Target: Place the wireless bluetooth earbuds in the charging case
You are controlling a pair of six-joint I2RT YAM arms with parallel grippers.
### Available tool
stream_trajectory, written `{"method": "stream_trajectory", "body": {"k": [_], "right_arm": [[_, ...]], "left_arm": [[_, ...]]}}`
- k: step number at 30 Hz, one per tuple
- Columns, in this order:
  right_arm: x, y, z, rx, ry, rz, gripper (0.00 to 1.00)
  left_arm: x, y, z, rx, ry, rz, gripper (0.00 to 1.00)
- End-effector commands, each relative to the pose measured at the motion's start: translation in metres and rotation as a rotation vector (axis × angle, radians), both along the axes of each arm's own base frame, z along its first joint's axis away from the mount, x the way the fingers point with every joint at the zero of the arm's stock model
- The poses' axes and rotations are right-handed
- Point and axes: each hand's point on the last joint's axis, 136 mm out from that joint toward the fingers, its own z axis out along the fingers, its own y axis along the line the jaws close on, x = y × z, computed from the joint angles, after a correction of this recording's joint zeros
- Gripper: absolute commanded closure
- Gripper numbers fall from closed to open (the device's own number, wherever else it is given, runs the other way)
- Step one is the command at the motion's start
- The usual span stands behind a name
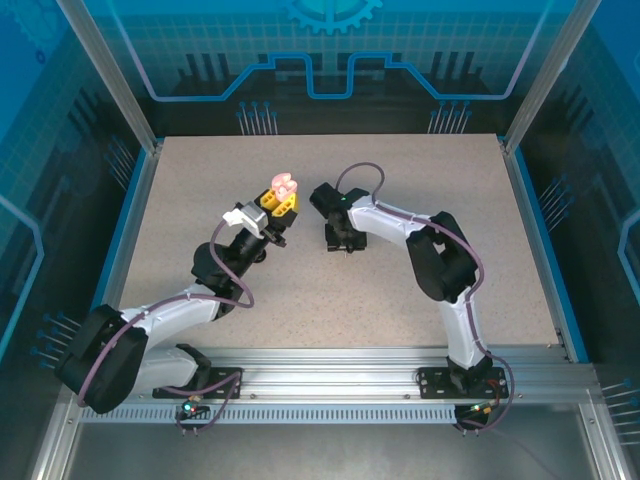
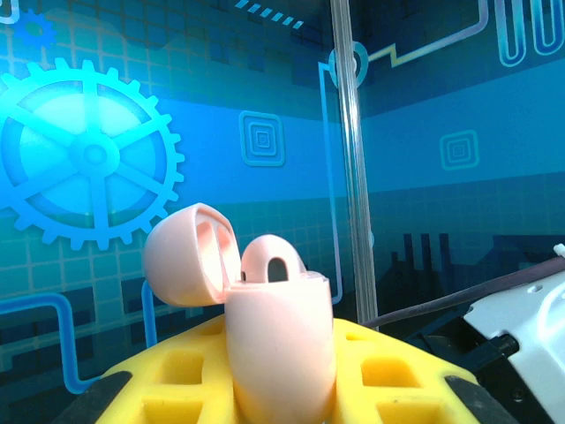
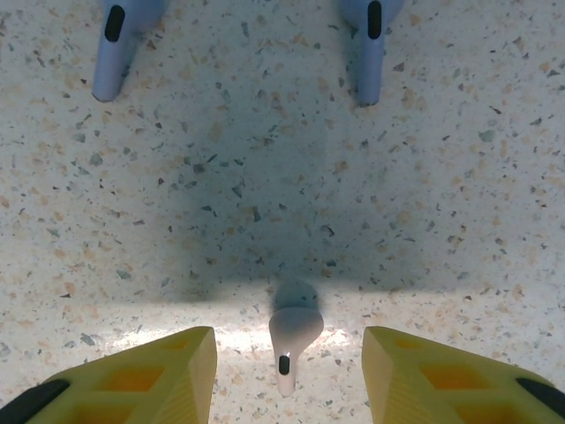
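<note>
My left gripper (image 2: 284,384) is clamped on the pink case (image 2: 281,340) and holds it up off the table (image 3: 265,177), with the lid (image 2: 187,256) swung back and the mouth open. From above, the case (image 1: 284,184) sits raised near the middle of the table. An arched pink shape stands in the mouth; I can't tell whether it is a seated bud or part of the case

My right gripper (image 3: 289,349) points straight down, jaws apart, with a pale earbud (image 3: 294,329) lying on the table between my fingers (image 3: 168,371). There is bare table on both sides of it, so I'm not touching it. Two pale blue earbuds (image 3: 113,49) lie further out, well clear of my jaws

I take this to be the pick-up step for the pale bud, which should match the pink case. Next I'd need to close squarely on it, low to the table, without it squirting out or rolling. Then comes a lift and a short carry to the left, where the case waits. The stem will probably have to point down into its well, so how the bud sits in my grip matters
</note>
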Motion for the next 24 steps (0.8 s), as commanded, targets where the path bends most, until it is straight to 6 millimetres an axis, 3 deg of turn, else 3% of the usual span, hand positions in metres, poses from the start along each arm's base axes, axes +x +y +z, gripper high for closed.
{"method": "stream_trajectory", "body": {"k": [1, 24], "right_arm": [[0.001, 0.000, -0.002, -0.025, 0.005, -0.017, 0.54], [0.008, -0.003, -0.018, -0.038, 0.023, -0.039, 0.61]], "left_arm": [[-0.003, 0.006, 0.014, -0.037, -0.047, 0.009, 1.00], [-0.002, 0.005, 0.011, -0.030, -0.042, 0.008, 1.00]]}}
